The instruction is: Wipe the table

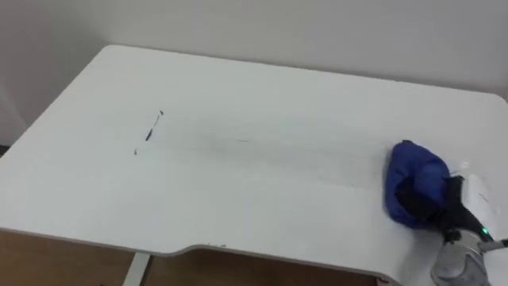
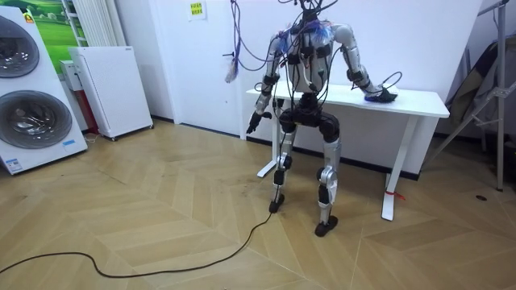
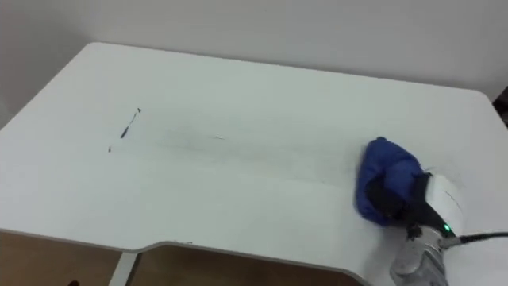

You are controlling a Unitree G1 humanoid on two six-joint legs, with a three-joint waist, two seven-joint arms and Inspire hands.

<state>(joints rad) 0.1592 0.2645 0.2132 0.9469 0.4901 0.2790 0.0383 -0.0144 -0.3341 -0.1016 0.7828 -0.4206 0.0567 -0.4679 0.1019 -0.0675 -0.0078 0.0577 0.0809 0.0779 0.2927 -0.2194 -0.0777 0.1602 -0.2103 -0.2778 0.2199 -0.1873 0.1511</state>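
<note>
White table [image 1: 238, 199] seen from above, front edge with a shallow cutout low in the eye views. Blue cloth [image 1: 419, 171] lies bunched on the table's right part, near the front right corner. Right robot hand [image 1: 454, 199] sits on the cloth from the right side, dark fingers [image 1: 414, 195] curled into the fabric and gripping it, wrist coming in from the lower right. Thin dark pen marks [image 1: 151, 131] on the left part of the table, well apart from the cloth, a short slanted stroke plus a few dots. Faint grey smears run across the middle of the table between the marks and the cloth.

Room view: robot stands upright on the wooden floor [image 2: 161, 217] at the table's front edge, facing the wall, right arm stretched out onto the tabletop. Left robot hand [image 2: 253, 122] hangs down by its side below table height, its fingers open. Washing machines [image 2: 28, 89] and a white cabinet [image 2: 109, 89] stand at the room view's left
</note>
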